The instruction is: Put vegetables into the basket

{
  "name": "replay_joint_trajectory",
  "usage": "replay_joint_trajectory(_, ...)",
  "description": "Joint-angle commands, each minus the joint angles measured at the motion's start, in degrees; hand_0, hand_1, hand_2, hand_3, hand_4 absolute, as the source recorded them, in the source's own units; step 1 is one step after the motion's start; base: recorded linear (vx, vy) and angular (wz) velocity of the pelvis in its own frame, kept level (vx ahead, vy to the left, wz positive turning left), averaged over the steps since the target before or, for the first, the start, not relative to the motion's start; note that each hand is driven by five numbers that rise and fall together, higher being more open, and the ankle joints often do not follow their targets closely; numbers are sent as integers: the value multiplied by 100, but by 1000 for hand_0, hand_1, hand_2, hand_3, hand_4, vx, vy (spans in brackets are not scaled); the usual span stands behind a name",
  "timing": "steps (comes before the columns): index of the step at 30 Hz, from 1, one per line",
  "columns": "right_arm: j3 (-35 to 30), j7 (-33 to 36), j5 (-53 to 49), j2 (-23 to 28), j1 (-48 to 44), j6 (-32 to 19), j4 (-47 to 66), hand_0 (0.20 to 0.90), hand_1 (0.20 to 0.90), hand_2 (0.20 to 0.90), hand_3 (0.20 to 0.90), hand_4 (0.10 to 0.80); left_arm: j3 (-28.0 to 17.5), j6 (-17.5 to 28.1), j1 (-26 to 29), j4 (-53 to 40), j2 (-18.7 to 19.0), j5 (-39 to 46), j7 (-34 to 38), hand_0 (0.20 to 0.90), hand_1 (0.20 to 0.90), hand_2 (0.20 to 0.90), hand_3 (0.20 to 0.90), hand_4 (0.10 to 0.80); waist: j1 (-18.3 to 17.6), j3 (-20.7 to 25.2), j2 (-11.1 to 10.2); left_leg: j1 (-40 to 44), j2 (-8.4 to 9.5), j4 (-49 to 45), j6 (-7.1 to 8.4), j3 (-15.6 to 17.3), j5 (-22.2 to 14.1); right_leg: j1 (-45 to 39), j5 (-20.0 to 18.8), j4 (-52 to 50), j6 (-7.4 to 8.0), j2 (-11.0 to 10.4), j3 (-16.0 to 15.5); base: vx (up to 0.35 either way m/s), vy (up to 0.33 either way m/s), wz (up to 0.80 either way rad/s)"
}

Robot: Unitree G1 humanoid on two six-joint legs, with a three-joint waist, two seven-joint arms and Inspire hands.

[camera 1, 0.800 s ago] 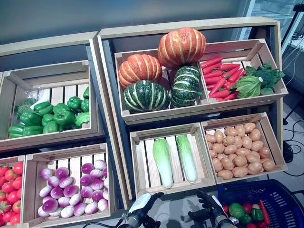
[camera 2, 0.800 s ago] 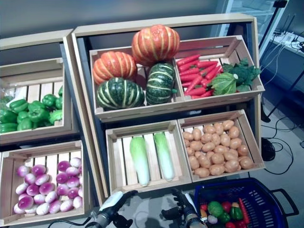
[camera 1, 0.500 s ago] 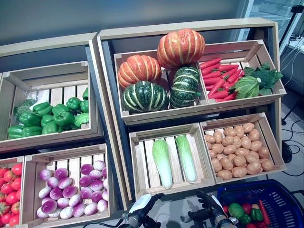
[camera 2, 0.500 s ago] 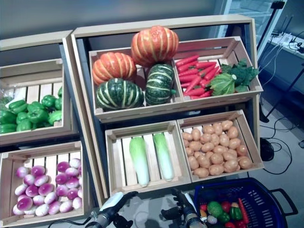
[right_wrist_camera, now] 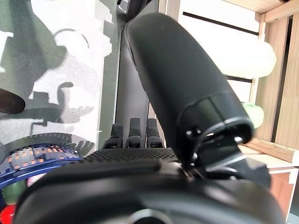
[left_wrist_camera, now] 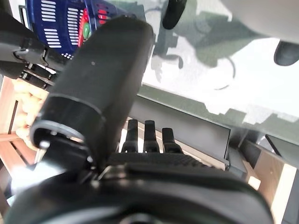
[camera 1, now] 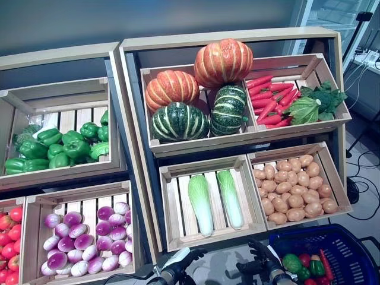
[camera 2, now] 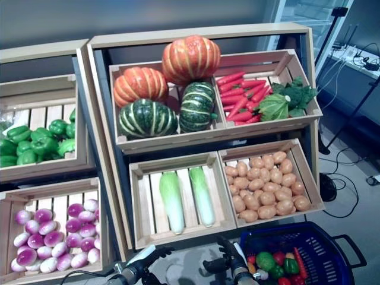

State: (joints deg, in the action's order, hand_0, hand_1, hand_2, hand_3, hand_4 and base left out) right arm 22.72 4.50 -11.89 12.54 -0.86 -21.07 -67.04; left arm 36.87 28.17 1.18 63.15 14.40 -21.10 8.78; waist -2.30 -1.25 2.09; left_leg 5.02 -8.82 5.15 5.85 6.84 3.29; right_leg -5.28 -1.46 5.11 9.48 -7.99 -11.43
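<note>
Both robot hands, left (camera 1: 178, 264) and right (camera 1: 264, 268), open, empty; no legible writing.

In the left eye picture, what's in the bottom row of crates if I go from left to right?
Tomatoes → purple onions → two cabbages → potatoes.
</note>
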Motion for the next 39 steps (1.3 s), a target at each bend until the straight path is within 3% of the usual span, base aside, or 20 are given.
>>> replay_joint_trajectory(1, -154, 19, -255, -199, -646, -339, -153, 900, 900, 900, 900, 800, 69, 201, 622, 177, 36, -609, 996, 900, 900, 900, 900, 800, -71, -6, -162, 184, 399, -29, -167, 216, -492, -105, 120, -75, -149, 175, 217, 0, 0, 0)
replay_joint_trajectory(6, -129, 26, -448, -143, -652, -347, -145, 900, 900, 900, 900, 800, 245, 347, 731, -73, 269, -2010, 2378, 900, 900, 900, 900, 800, -99, -17, -144, 182, 407, -41, -154, 233, -491, -105, 122, -74, -154, 177, 251, 0, 0, 0)
replay_joint_trajectory(9, -104, -66, -587, -3, -650, -223, -69, 900, 900, 900, 900, 800, 429, 248, 915, -652, 721, -3194, 3078, 900, 900, 900, 900, 800, -151, -53, -84, 193, 400, -41, -148, 263, -481, -102, 122, -76, -148, 183, 297, -4, 12, 0)
replay_joint_trajectory(11, -100, -157, -648, 96, -642, -148, -38, 900, 900, 900, 900, 800, 595, 121, 1096, -1177, 1073, -3596, 3169, 900, 900, 900, 900, 800, -191, -72, -33, 198, 393, -44, -147, 290, -471, -100, 117, -79, -141, 183, 314, -8, 40, 0)
replay_joint_trajectory(16, -98, -186, -622, 201, -542, -163, 18, 900, 900, 900, 900, 800, 712, -111, 1511, -2185, 1933, -3668, 3309, 900, 900, 900, 900, 800, -249, -38, 62, 198, 415, -19, -154, 309, -467, -95, 97, -59, -105, 162, 320, 17, 28, -1)
replay_joint_trajectory(22, -215, -31, -529, 224, -300, -134, 176, 900, 900, 900, 900, 800, 474, -344, 1726, -3157, 2652, -3610, 3117, 900, 900, 900, 900, 800, -280, -14, 99, 141, 433, -38, -154, 305, -462, -52, 62, -54, -58, 116, 312, 27, 29, -2)
replay_joint_trajectory(26, -330, -8, -642, 256, -265, -168, 173, 900, 900, 900, 900, 800, 521, -237, 1878, -3208, 2775, -3518, 2906, 900, 900, 900, 900, 800, -331, -25, 105, 123, 439, -69, -173, 322, -469, -12, 55, -82, -62, 99, 333, 22, 24, -2)
replay_joint_trajectory(32, -378, -25, -851, 370, -253, -126, 537, 900, 900, 900, 900, 800, 715, -528, 2189, -2935, 2918, -3632, 2845, 900, 900, 900, 900, 800, -436, -99, 84, 69, 421, -346, -226, 384, -547, 120, 189, -426, -96, 62, 428, 31, 19, -4)
replay_joint_trajectory(39, -393, -33, -1658, 687, -698, -206, 1212, 900, 900, 900, 900, 800, 1046, -887, 2866, -2341, 2985, -3965, 3275, 900, 900, 900, 900, 800, -527, -754, -57, -1190, 48, -2365, -129, 356, -1044, 1328, 844, -2299, -313, -85, 550, -142, 15, -5)
